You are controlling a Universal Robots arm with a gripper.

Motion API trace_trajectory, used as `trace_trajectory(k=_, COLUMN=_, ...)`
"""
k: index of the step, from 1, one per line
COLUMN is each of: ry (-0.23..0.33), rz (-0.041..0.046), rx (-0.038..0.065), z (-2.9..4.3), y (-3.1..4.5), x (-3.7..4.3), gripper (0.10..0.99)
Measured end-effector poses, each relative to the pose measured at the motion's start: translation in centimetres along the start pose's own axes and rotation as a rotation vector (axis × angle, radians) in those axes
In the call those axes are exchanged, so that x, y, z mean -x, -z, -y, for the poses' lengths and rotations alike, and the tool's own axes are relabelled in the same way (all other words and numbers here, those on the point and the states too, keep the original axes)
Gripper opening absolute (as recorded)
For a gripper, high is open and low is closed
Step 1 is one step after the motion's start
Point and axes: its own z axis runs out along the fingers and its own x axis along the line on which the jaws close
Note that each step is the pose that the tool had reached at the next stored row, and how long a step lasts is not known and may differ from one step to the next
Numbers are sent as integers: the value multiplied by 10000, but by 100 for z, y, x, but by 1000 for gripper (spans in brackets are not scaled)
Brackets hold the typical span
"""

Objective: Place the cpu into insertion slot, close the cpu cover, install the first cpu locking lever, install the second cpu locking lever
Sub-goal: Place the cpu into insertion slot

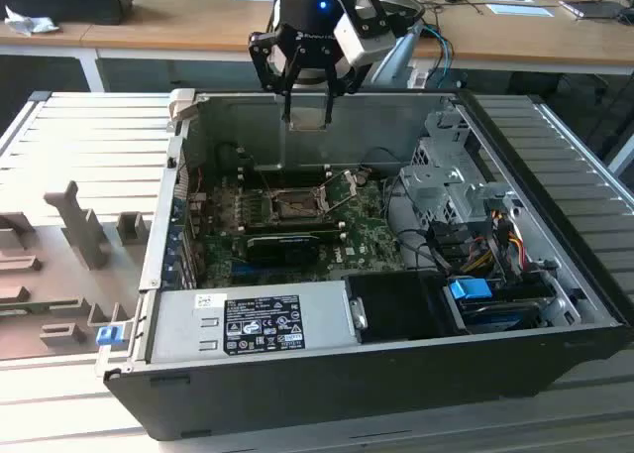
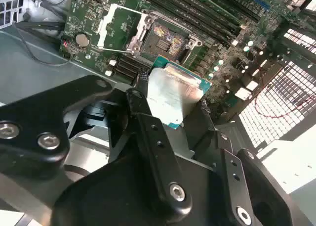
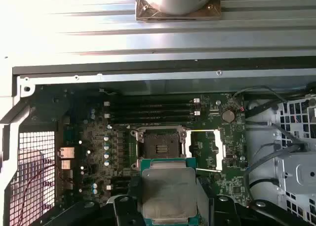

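Cpu, a thin square chip with a dull silver metal top and a pale green edge (image 2: pixel 175 90), hangs clamped by two opposite sides between the jaws of the black gripper (image 2: pixel 172 106), high above the board. We judge the step in hand to be the placing. We do it well by keeping the chip flat, squaring its edges to the black square insertion slot with its silver rim (image 3: pixel 160 148), and lowering it straight, so it drops in without sliding over the contacts. We would release only once it sits level, and never press. Its top looks smooth with a stepped border, and the green rim shows at the corners in both wrist views. The slot lies bare and open. Beside it, the square silver metal frame of the cpu cover (image 3: pixel 218 152) is swung back clear of the opening. Around both spreads the green motherboard (image 3: pixel 98 152), inside the open dark computer case (image 1: pixel 347 394).
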Motion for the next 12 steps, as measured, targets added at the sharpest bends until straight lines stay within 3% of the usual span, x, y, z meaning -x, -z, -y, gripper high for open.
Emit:
trace_trajectory(k=4, ry=-970, rz=86, rx=12, z=1, y=-5, x=0, gripper=533)
trace_trajectory(k=12, ry=-1044, rz=82, rx=11, z=5, y=-46, x=1, gripper=533)
